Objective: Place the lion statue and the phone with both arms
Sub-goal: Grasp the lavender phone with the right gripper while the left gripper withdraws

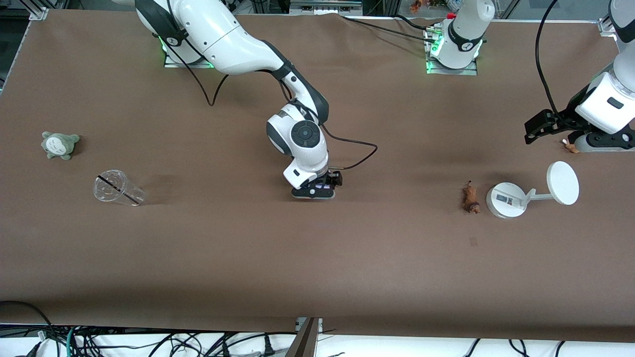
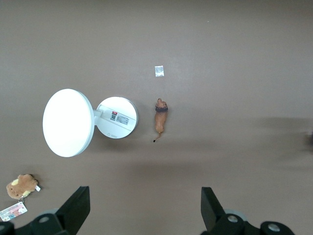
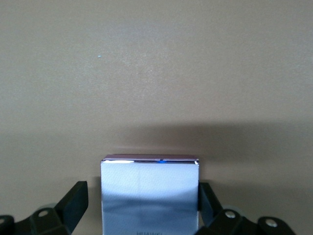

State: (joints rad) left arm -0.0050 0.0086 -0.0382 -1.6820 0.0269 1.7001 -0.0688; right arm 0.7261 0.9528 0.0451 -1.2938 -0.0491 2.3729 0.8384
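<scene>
The phone (image 1: 313, 194) is a flat pale-lavender slab lying on the brown table near its middle. It fills the lower part of the right wrist view (image 3: 149, 196). My right gripper (image 1: 320, 187) is down at the table and open, one finger on each side of the phone (image 3: 143, 192). The lion statue (image 1: 470, 198) is a tiny orange-brown figurine lying toward the left arm's end, beside a white stand. It also shows in the left wrist view (image 2: 160, 116). My left gripper (image 1: 538, 128) is open and empty, up in the air over bare table (image 2: 144, 193).
A white round-based stand with a disc (image 1: 507, 200) stands next to the lion. A brown plush with a tag (image 1: 571, 146) lies by the left arm. A grey-green plush (image 1: 59, 145) and a clear cup on its side (image 1: 117, 188) lie toward the right arm's end.
</scene>
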